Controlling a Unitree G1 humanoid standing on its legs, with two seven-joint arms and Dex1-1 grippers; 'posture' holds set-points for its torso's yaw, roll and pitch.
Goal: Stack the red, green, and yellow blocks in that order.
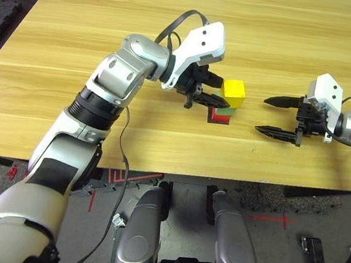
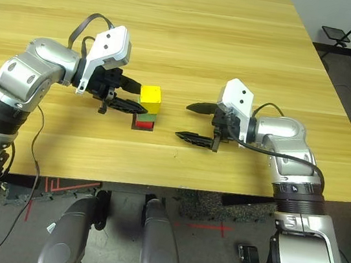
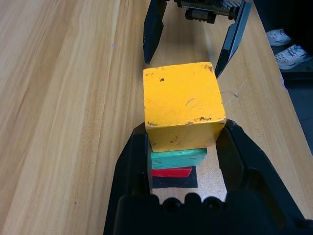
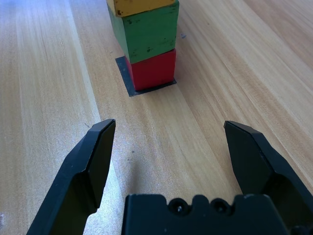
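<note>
Three blocks stood in one stack near the middle of the wooden worktop: the red block at the bottom, the green block on it, and the yellow block on top. The red block sat on a flat black square patch that showed past its edges. The yellow block did not sit square on the green one; in the left wrist view it overhung the green block toward the camera. The left gripper reached in from the stack's nine o'clock side, with its two black fingers spread to either side of the yellow block. In the left wrist view the left gripper's fingers lay close along the block's flanks, and whether the fingers pressed the block or stood just off it could not be told. The right gripper hung at the stack's three o'clock side, near it but apart, pointed toward the stack. Its fingers were spread wide with nothing but bare worktop between them. Both silver forearms reached in over the near edge of the worktop.
</note>
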